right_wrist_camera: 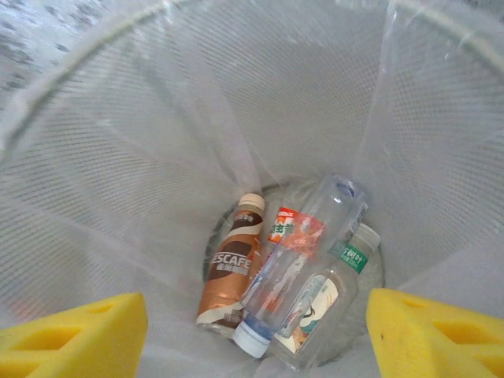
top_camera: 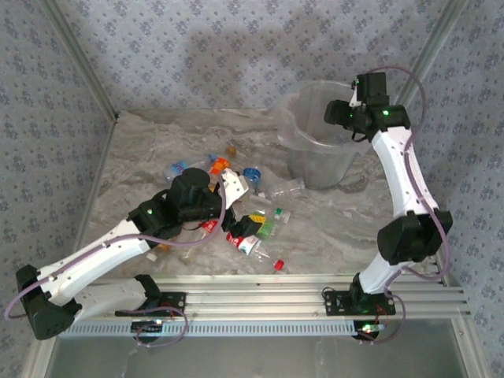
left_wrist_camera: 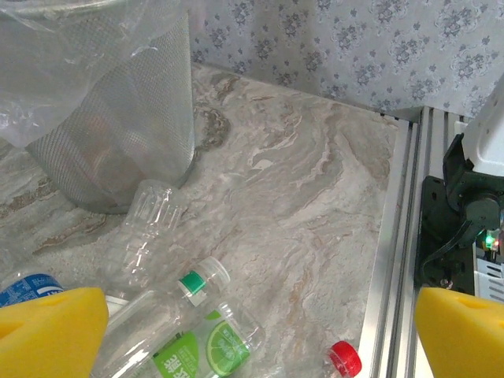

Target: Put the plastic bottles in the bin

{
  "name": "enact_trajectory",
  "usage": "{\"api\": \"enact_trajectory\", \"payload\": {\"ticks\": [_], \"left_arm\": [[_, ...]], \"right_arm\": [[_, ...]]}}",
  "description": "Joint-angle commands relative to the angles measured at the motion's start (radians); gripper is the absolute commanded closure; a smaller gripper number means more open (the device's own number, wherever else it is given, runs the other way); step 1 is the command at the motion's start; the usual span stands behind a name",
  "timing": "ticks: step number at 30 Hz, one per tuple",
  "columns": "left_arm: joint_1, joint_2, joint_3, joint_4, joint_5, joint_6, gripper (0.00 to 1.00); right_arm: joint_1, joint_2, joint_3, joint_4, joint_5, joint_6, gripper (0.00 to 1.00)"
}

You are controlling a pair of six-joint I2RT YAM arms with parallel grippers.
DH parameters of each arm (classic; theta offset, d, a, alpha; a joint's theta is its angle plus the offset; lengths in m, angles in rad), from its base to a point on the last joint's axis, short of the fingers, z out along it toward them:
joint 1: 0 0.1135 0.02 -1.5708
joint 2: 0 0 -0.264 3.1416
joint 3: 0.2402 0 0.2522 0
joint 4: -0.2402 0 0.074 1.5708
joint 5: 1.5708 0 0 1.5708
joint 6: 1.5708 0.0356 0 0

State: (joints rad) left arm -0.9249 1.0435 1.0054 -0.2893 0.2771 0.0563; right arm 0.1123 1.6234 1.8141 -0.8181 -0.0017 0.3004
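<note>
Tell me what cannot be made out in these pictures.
- Top view: small plastic bottles partly hidden under the left arm; labels too small to read.
- Left wrist view: red-capped bottle cut off by the bottom edge.
- Top view: inside of the large translucent grey-white bin hidden by its wall and the right arm.

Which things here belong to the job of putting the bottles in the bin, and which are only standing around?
Belong to the job:
- bin
- loose bottles on the table
- green-label bottle
- bottles already inside
- left gripper, right gripper, both open

Only there:
- marble table
- aluminium rail
- patterned wall
</note>
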Motion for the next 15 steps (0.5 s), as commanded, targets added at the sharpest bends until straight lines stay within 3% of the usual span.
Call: {"api": "enact_trajectory", "payload": {"ticks": [1, 7, 15], "left_arm": [[-0.006, -0.002, 0.038, -0.009, 0.022, 0.025, 0.00], [-0.007, 0.004, 0.058, -0.068, 0.023, 0.085, 0.00], [-0.006, 0.012, 0.078, -0.127, -0.005, 0.143, 0.00]], "right_arm": [[0.017, -0.074, -0.032, 0.008, -0.037, -0.045, 0.24], [0.075, -0.219, -0.126, 0.000, -0.061, -0.052, 0.24], [0.212, -0.445, -0.377, 0.003, -0.151, -0.027, 0.24]]}}
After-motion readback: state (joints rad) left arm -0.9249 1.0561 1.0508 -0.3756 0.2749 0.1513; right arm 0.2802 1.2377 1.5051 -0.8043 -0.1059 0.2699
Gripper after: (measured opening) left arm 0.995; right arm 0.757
